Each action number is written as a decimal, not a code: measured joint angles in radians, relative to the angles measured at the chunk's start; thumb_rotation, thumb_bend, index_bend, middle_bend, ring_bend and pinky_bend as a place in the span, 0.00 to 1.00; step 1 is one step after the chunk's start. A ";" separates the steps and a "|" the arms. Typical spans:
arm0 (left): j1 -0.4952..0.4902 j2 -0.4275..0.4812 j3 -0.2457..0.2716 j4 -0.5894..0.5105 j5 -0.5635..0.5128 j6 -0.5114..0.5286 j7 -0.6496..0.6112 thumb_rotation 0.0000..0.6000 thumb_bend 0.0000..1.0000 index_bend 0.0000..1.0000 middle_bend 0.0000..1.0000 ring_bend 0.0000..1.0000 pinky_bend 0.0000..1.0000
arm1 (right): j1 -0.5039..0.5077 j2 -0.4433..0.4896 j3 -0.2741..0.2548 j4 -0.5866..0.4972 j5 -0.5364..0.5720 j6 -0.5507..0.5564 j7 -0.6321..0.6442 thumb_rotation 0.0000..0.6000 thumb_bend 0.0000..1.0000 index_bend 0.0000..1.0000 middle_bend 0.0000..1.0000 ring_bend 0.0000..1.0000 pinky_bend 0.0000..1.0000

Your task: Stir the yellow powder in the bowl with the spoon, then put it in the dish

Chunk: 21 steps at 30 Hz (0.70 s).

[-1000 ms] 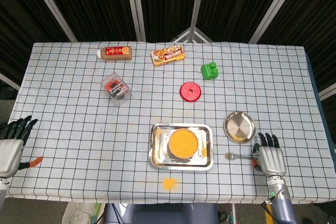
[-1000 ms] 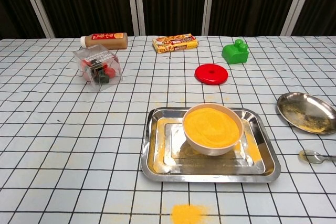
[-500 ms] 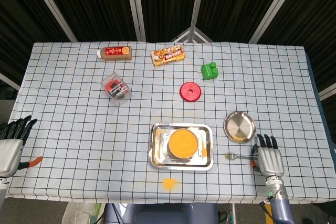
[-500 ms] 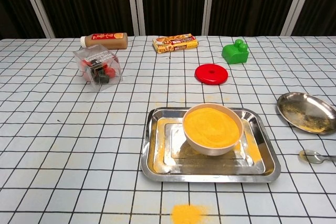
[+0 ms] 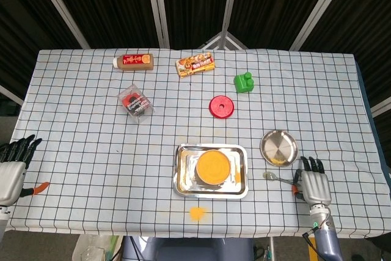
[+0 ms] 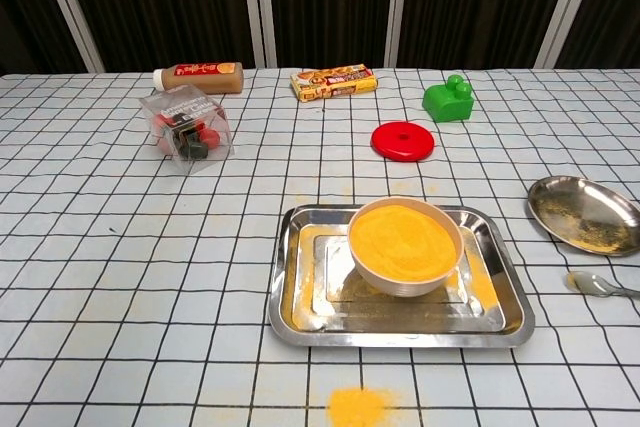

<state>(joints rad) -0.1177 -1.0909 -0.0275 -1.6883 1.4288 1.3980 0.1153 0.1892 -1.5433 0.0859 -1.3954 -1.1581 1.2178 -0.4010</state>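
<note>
Yellow powder (image 6: 404,240) fills a pale bowl (image 6: 404,272), which stands in a shiny metal tray (image 6: 300,287) near the front edge of the table (image 5: 91,151), about midway along it. A small spill of the same powder (image 5: 196,213) lies on the checked cloth just in front of the tray.

The round metal dish (image 5: 278,148) sits to the right of the tray, toward the table's right edge, with a little yellow dust already in it. The spoon (image 5: 276,178) lies flat on the cloth just in front of the dish, its bowl pointing toward the tray.

The right hand (image 5: 314,184) rests at the front right corner, palm down, at the handle end of the spoon. Its index finger looks bent toward the thumb and the other fingers extended, but whether any of them is pinching the handle cannot be told. The left hand (image 5: 12,169) hovers at the front left corner, well apart from everything, fingers spread and holding nothing.

This looks like the opening step: securing the spoon. Stirring seems not yet begun. The next move likely calls for a firm hold on the thin, flat handle, then a lift and a carry left to the bowl.
</note>
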 measured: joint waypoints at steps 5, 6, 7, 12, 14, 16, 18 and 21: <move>0.000 0.000 0.000 0.000 -0.003 -0.003 -0.002 1.00 0.00 0.00 0.00 0.00 0.00 | 0.000 0.002 -0.001 -0.004 0.001 -0.001 0.000 1.00 0.47 0.62 0.13 0.00 0.00; -0.001 0.000 0.000 0.000 -0.003 -0.003 -0.001 1.00 0.00 0.00 0.00 0.00 0.00 | 0.000 0.003 -0.002 -0.006 0.001 -0.001 0.000 1.00 0.47 0.62 0.13 0.00 0.00; -0.001 0.000 0.000 0.000 -0.003 -0.003 -0.002 1.00 0.00 0.00 0.00 0.00 0.00 | 0.000 0.003 -0.002 -0.006 0.002 -0.001 0.001 1.00 0.47 0.62 0.13 0.00 0.00; -0.001 0.000 -0.001 -0.001 -0.004 -0.004 -0.003 1.00 0.00 0.00 0.00 0.00 0.00 | 0.000 0.007 0.000 -0.018 0.001 0.003 0.006 1.00 0.47 0.62 0.13 0.00 0.00; -0.001 0.000 -0.001 -0.001 -0.004 -0.003 -0.004 1.00 0.00 0.00 0.00 0.00 0.00 | 0.000 0.010 0.003 -0.027 -0.002 0.007 0.010 1.00 0.47 0.62 0.13 0.00 0.00; -0.001 0.000 -0.001 -0.001 -0.005 -0.004 -0.006 1.00 0.00 0.00 0.00 0.00 0.00 | 0.000 0.015 0.008 -0.042 -0.005 0.014 0.019 1.00 0.47 0.62 0.13 0.00 0.00; -0.001 0.000 -0.001 -0.001 -0.005 -0.005 -0.007 1.00 0.00 0.00 0.00 0.00 0.00 | 0.000 0.023 0.015 -0.060 -0.009 0.022 0.033 1.00 0.47 0.62 0.13 0.00 0.00; -0.001 0.000 -0.002 -0.001 -0.005 -0.004 -0.009 1.00 0.00 0.00 0.00 0.00 0.00 | 0.000 0.039 0.030 -0.094 -0.013 0.034 0.057 1.00 0.48 0.62 0.13 0.00 0.00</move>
<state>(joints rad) -0.1190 -1.0904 -0.0290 -1.6889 1.4239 1.3939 0.1063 0.1892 -1.5043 0.1160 -1.4895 -1.1712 1.2517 -0.3444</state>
